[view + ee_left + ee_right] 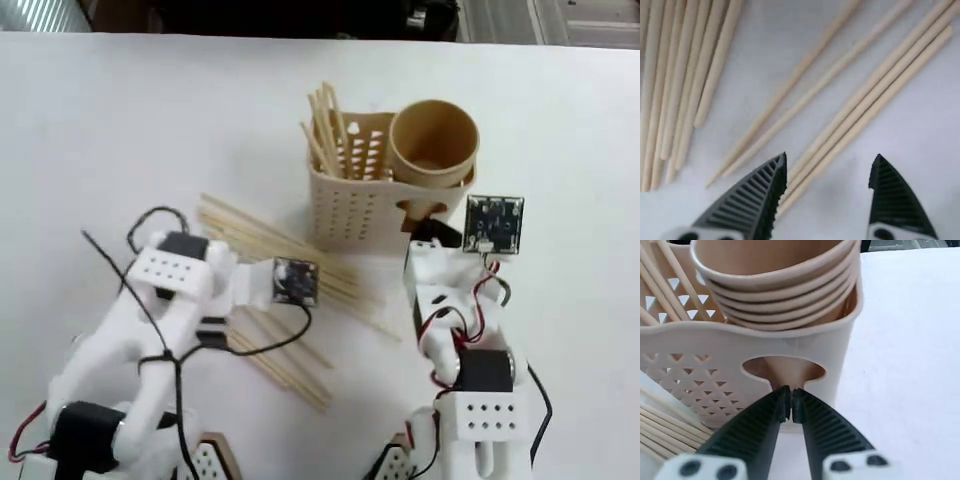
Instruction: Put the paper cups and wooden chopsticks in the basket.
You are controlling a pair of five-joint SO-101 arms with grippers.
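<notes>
left gripper (830, 159) hangs wide open and empty over loose chopsticks (250, 235) lying flat on the table (120, 120), long axes running far-left to near-right. right gripper (791, 392), pinched closed on nothing, sits just near of the basket (350, 215), where upright chopsticks (325, 120) stand left of stacked paper cups (433, 140), mouths up.

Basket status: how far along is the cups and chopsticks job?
Done: stacked paper cups and a few chopsticks stand in the basket. In hand: nothing; left end effector open over loose chopsticks on the table, right end effector shut, empty, at the basket's wall. Left: that scattered pile.
</notes>
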